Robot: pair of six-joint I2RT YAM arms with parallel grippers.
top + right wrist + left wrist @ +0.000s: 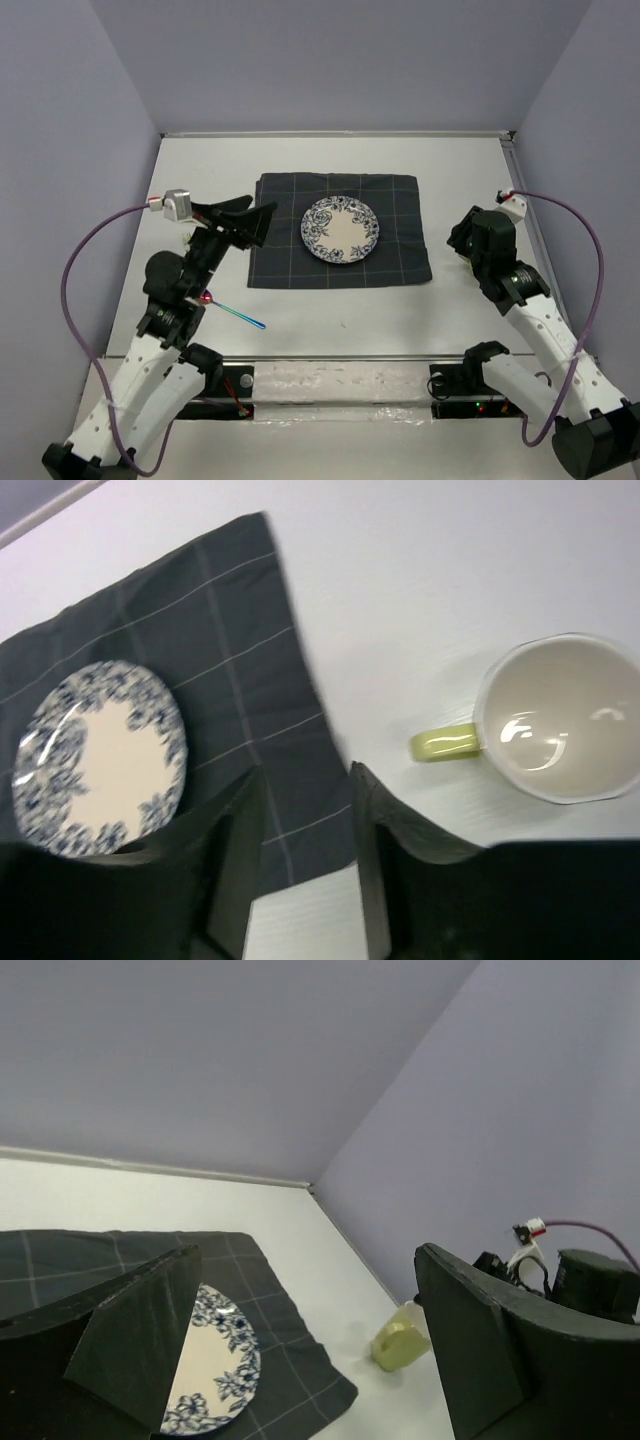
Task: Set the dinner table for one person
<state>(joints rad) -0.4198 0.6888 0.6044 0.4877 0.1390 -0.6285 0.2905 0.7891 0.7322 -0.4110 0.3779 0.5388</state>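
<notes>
The white dinner table (350, 315) holds a dark grey gridded cloth (395, 215) with a blue-flowered plate (341, 229) on it. My left gripper (258, 222) hovers open and empty over the cloth's left edge; in its wrist view (310, 1360) the plate (215, 1365) lies below it. My right gripper (458, 243) is open and empty just right of the cloth; in its wrist view (305, 860) it is above the cloth's corner (300, 810). A yellow-green mug (560, 730) with a white inside stands beside it, also seen in the left wrist view (400, 1340). It is hidden under the arm in the top view.
A spoon with an iridescent handle (236, 314) and pink end lies on the table left of the cloth's near corner, beside the left arm. Lilac walls close in the table on three sides. Purple cables loop from both wrists.
</notes>
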